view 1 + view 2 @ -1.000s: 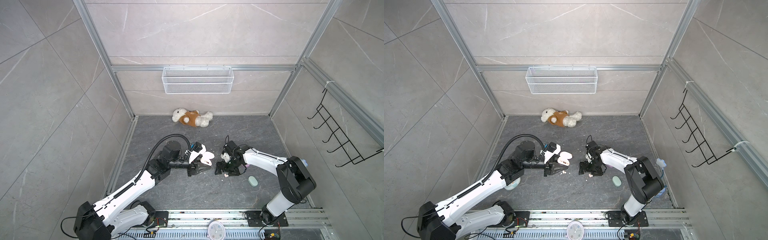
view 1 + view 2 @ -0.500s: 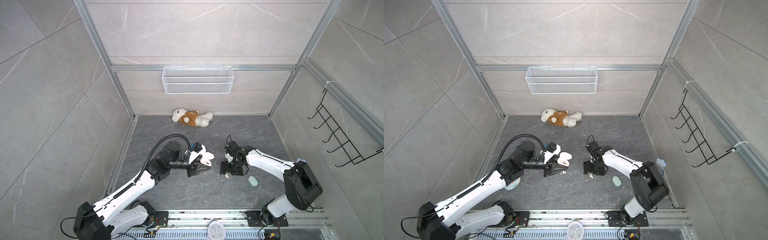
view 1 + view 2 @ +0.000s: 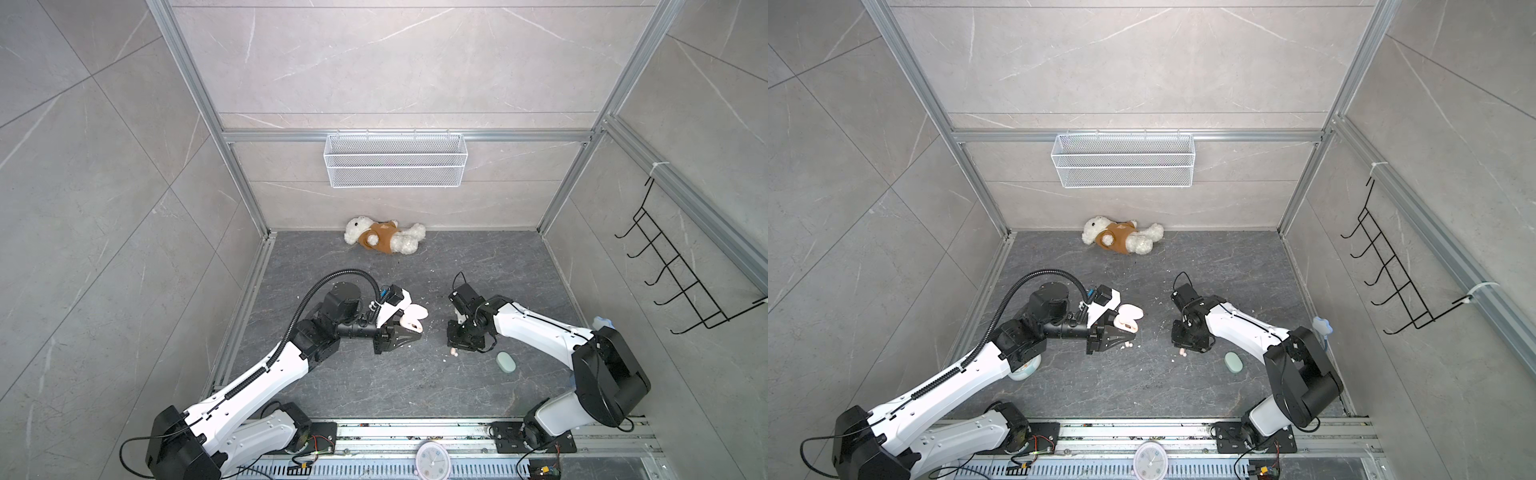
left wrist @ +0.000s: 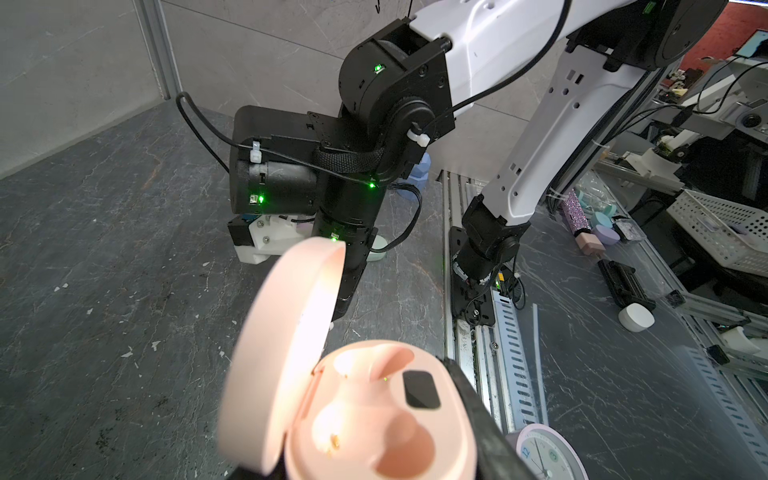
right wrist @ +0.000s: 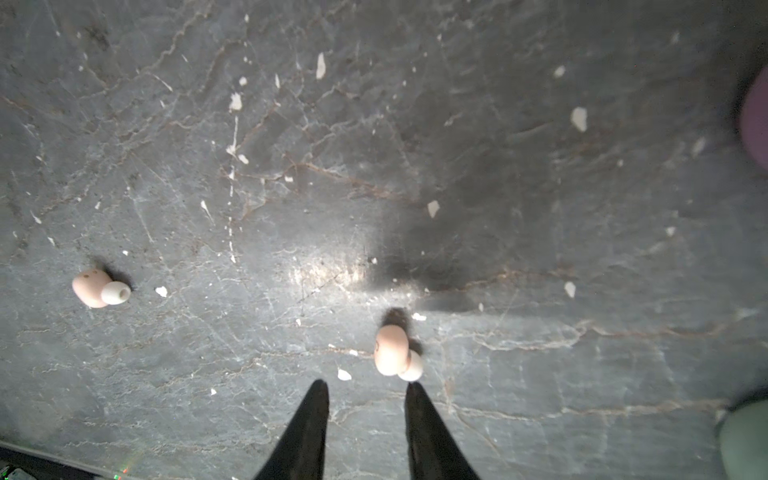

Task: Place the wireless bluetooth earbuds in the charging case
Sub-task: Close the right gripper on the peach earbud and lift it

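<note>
With the open case (image 4: 365, 415) clenched in the left pincer (image 3: 409, 337), a bud (image 5: 390, 349) is lined up for pickup and should next be straddled by the parted, empty right pincer (image 5: 365, 384).

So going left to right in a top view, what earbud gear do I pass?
Open peach charging case, held in the left gripper → loose peach earbud → closed mint green case.

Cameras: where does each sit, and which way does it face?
Top views: high above the front, looking down at the floor; left arm and right arm whole.
Left wrist: on the left arm, facing across its held peach case at the right arm.
Right wrist: facing straight down; right claw tips, two peach earbuds.
Shared: one earbud shows in both top views too.
</note>
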Robot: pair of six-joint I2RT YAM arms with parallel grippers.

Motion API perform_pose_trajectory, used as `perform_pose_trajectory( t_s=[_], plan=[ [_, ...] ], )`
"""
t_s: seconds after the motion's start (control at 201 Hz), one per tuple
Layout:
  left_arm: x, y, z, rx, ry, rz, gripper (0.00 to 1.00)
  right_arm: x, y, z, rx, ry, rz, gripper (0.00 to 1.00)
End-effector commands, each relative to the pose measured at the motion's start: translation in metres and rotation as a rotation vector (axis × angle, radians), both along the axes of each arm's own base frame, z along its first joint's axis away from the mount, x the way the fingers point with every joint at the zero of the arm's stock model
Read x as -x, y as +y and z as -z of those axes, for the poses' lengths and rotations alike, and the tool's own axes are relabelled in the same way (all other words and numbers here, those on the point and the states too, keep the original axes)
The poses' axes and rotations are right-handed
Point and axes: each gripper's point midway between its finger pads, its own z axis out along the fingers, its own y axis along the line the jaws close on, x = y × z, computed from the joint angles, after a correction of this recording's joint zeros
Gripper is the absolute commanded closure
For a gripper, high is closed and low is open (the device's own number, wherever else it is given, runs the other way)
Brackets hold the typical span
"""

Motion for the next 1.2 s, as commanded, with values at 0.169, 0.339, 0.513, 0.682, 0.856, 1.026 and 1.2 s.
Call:
perform_pose_trajectory(
  t_s=[0.169,0.339,0.513,0.682,0.856,1.026,1.2],
  plan=[
    [0.004,0.004,-0.010,0.033,-0.032,0.000,0.78,0.003,-0.007,0.019,0.060,0.036,0.036,0.68],
    [0.004,0.004,-0.009,0.032,-0.031,-0.002,0.78,0.003,-0.007,0.021,0.059,0.036,0.044,0.69],
    [0.004,0.003,-0.009,0.032,-0.031,0.001,0.78,0.002,-0.007,0.026,0.069,0.048,0.039,0.72],
    [0.004,0.004,-0.008,0.030,-0.031,0.000,0.78,0.002,-0.007,0.029,0.078,0.056,0.038,0.73],
    [0.004,0.004,-0.007,0.027,-0.030,0.001,0.78,0.004,-0.008,0.032,0.083,0.067,0.033,0.74],
    [0.004,0.004,-0.008,0.029,-0.034,-0.002,0.78,0.007,-0.008,0.038,0.092,0.087,0.027,0.74],
    [0.004,0.004,-0.008,0.029,-0.033,0.000,0.79,0.008,-0.009,0.044,0.104,0.101,0.020,0.75]
  ],
)
